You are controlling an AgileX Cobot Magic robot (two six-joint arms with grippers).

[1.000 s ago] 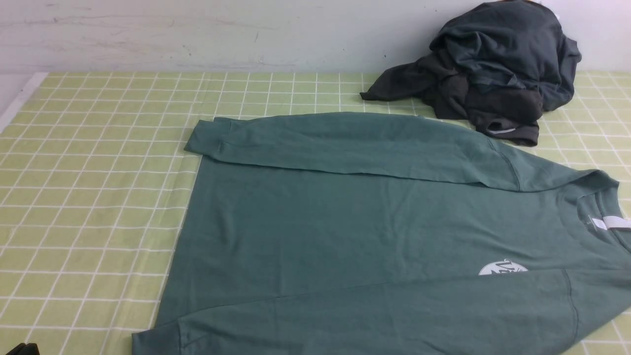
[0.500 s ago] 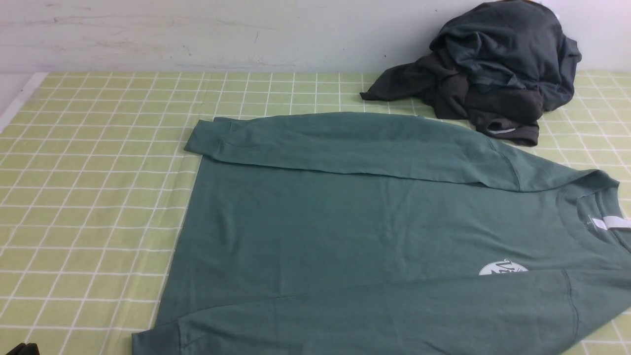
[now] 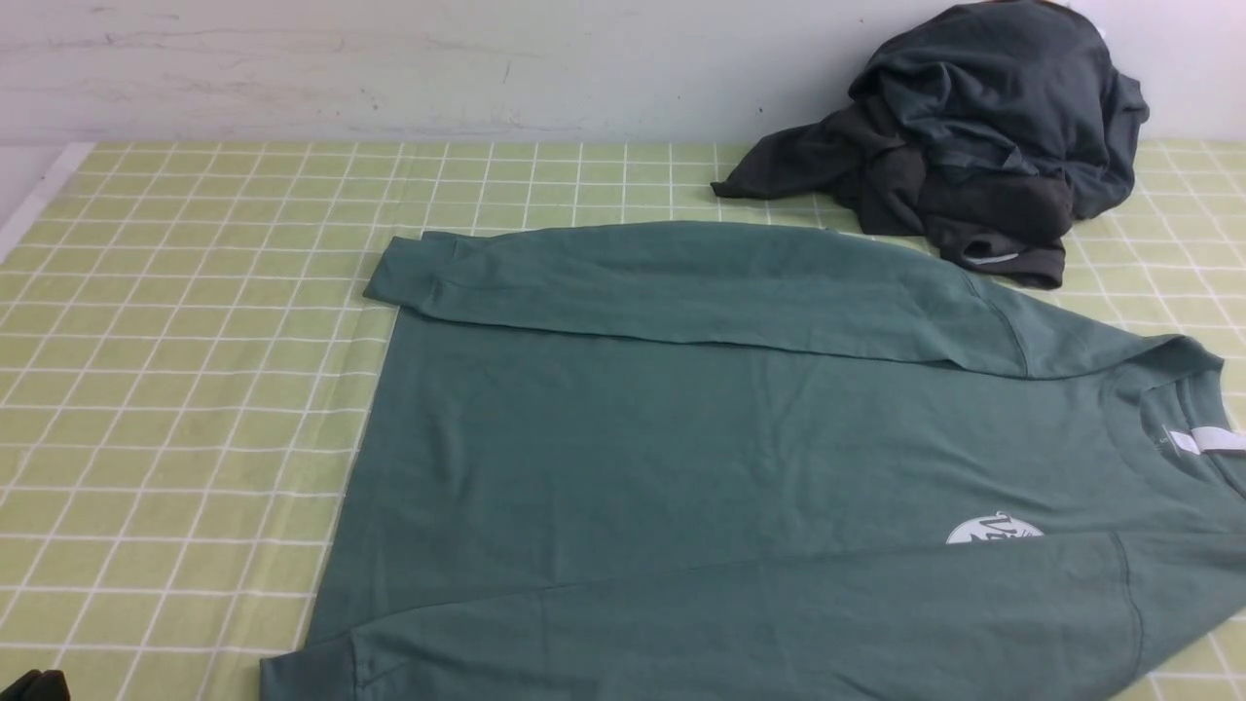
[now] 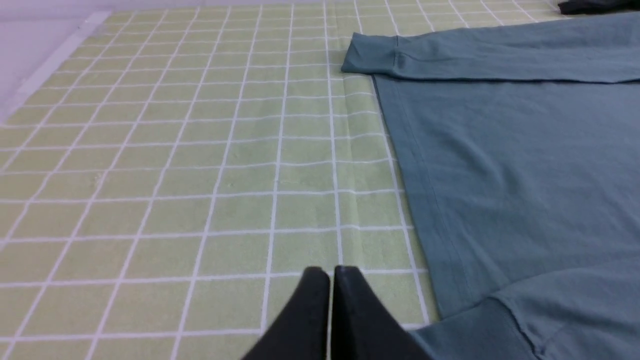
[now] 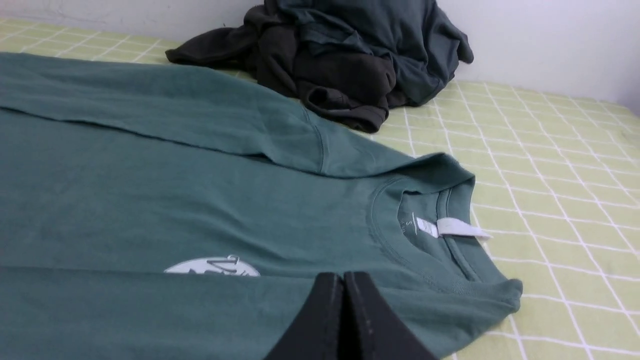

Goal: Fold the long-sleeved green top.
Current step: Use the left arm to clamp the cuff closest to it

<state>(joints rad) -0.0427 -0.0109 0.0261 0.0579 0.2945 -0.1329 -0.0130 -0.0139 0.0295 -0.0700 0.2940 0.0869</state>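
The green long-sleeved top [image 3: 740,438] lies flat on the checked cloth, hem to the left, crew neck and white label [image 3: 1202,440] to the right. Both sleeves are folded in over the body, one along the far edge [image 3: 681,282], one along the near edge. A white round logo [image 5: 212,266] peeks from under the near sleeve. My left gripper [image 4: 330,272] is shut and empty, above the cloth just off the hem's near corner. Over the near sleeve close to the neck, my right gripper [image 5: 343,277] is shut with nothing in it.
A heap of dark charcoal and slate-blue garments [image 3: 973,136] sits at the back right against the wall. The yellow-green checked cloth [image 3: 195,341] covers the table, whose left edge [image 3: 39,195] shows bare and white.
The dark bit of the left arm at the front view's lower left corner has slipped slightly lower and left. The top and the heap lie as before.
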